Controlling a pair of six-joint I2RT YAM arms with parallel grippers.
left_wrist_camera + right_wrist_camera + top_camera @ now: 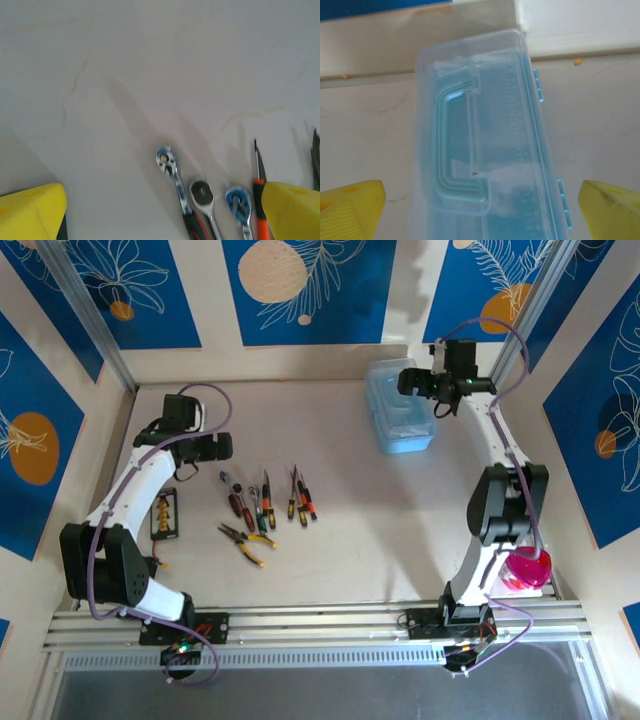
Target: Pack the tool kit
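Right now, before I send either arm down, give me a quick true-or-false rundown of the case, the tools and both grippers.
1. The case has its lid closed. True.
2. The right gripper is shut on the case. False: it is open above the case and holds nothing.
3. The tools are already inside the case. False: they lie on the table, well apart from the case.
4. The left gripper is open above the tools. True.
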